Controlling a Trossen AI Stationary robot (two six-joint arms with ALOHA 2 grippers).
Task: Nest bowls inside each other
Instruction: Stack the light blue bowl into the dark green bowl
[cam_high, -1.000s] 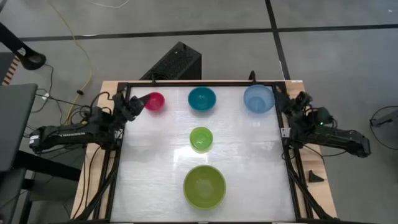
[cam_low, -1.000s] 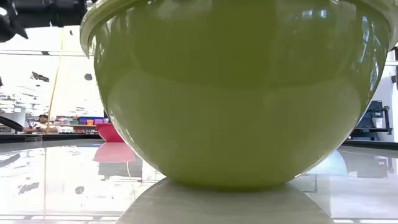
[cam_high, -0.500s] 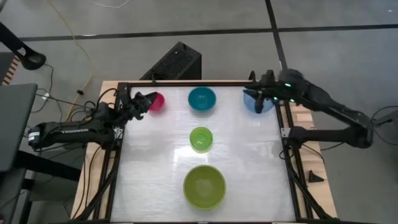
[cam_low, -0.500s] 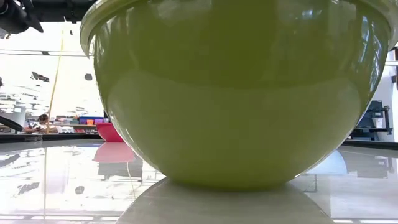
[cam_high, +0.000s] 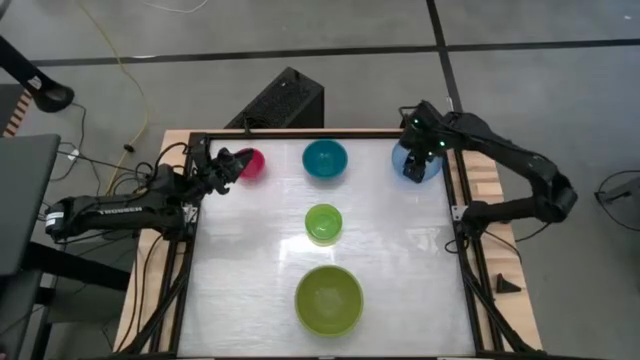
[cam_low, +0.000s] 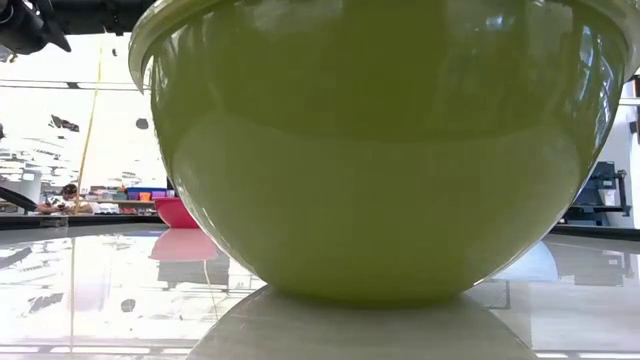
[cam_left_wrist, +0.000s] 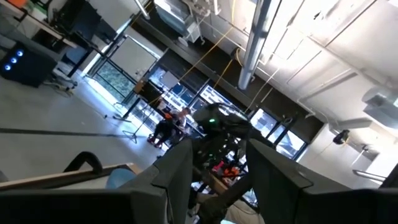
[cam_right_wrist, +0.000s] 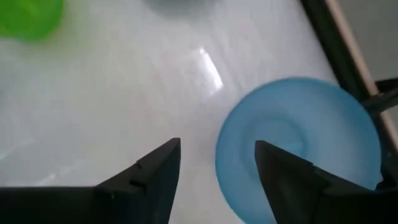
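- Right gripper (cam_high: 416, 168) hangs over the light blue bowl (cam_high: 424, 160) at the far right corner of the table (cam_high: 400, 270); in the right wrist view its two fingers (cam_right_wrist: 155, 171) stand apart with nothing between them, one over bare table and the other over the bowl's near rim, so the rim (cam_right_wrist: 219, 155) lies in the gap
- Judged from this, the coming move is a descent to pinch that rim; the bowl lies directly below and slightly outboard of the fingertips, and the right arm is plainly the nearer one
- Left gripper (cam_high: 228, 163) sits at the far left, just beside the magenta-pink bowl (cam_high: 249, 163), its camera tilted up toward the room; its fingers are parted and closed on nothing
- Teal bowl (cam_high: 325, 158) stands between the pink and blue bowls along the far edge
- Small lime green bowl (cam_high: 323, 222) stands at table centre, well apart from the rest
- Large lime green bowl (cam_high: 328, 297) stands nearest the front edge and fills the low view
- All five bowls sit upright, mouths up, each separate and each empty; no nesting is yet done
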